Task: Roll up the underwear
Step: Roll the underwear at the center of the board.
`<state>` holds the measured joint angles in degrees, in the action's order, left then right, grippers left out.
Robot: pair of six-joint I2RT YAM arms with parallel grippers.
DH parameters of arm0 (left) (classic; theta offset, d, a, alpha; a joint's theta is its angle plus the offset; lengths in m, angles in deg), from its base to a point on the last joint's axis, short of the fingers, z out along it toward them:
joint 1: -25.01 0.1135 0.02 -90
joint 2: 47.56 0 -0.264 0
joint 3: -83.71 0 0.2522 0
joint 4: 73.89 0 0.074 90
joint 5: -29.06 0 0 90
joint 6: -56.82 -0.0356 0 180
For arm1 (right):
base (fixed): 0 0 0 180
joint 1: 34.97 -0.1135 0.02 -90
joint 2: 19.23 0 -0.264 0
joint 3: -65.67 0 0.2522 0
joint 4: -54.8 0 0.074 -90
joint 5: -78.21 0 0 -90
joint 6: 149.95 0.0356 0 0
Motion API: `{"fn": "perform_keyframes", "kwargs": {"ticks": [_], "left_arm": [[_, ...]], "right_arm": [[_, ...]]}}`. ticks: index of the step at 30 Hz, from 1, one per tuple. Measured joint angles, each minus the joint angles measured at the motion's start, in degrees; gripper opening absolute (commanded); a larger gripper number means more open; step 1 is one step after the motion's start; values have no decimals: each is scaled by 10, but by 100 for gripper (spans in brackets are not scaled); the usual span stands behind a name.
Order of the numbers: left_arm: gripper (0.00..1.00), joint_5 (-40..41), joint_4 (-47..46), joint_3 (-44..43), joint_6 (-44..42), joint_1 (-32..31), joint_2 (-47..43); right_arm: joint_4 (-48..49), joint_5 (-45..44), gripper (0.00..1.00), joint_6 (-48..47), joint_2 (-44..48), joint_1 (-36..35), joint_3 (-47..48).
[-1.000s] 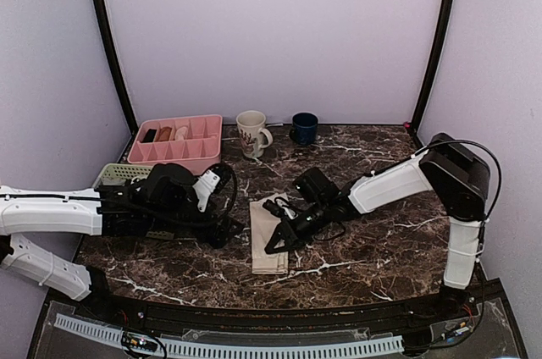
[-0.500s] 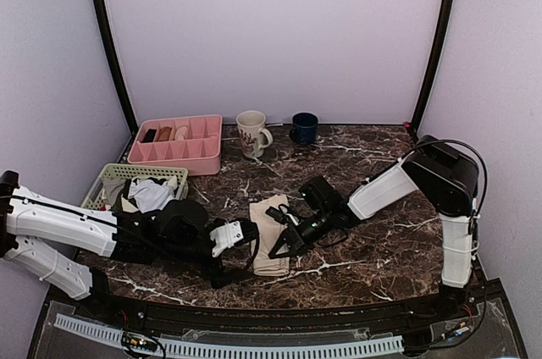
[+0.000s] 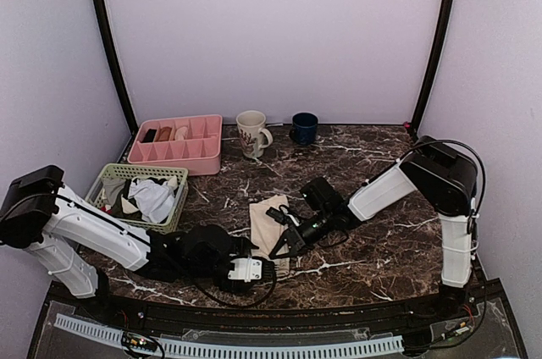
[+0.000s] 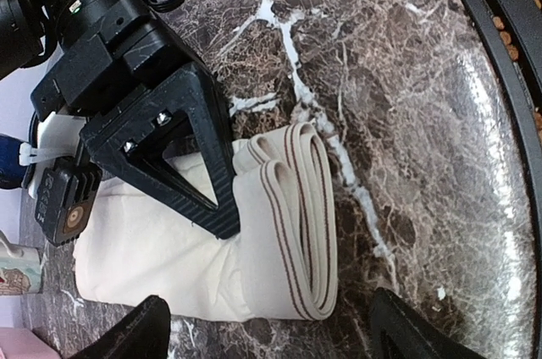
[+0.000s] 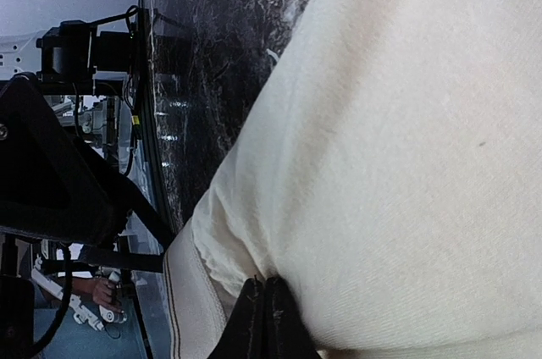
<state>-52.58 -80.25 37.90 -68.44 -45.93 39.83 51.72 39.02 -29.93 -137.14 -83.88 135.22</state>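
Soft, even light fills the overhead view, with only faint shadows on the table (image 3: 381, 249). At the left wrist, a broad pale glare washes the glossy marble, and the left gripper (image 4: 275, 338) shows its fingertips (image 4: 148, 334) dark and blurred at the bottom edge. In the right wrist view the underwear (image 5: 406, 122) glows bright and slightly soft, the right gripper (image 5: 264, 317) a black silhouette.

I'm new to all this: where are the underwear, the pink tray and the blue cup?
underwear (image 3: 263, 217): top view, bare fabric near its far end.
pink tray (image 3: 178, 164): top view, its near wall.
blue cup (image 3: 304, 128): top view, its side.
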Motion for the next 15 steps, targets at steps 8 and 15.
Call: {"fn": "perform_keyframes", "kwargs": {"ticks": [8, 15], "left_arm": [[73, 62, -57, 9, -68, -25, 43], [56, 132, -151, 6, -105, -40, 101]], "right_arm": [[-5, 7, 3, -7, -4, 1, 5], [-10, 9, 3, -10, -5, 2, 7]]}}
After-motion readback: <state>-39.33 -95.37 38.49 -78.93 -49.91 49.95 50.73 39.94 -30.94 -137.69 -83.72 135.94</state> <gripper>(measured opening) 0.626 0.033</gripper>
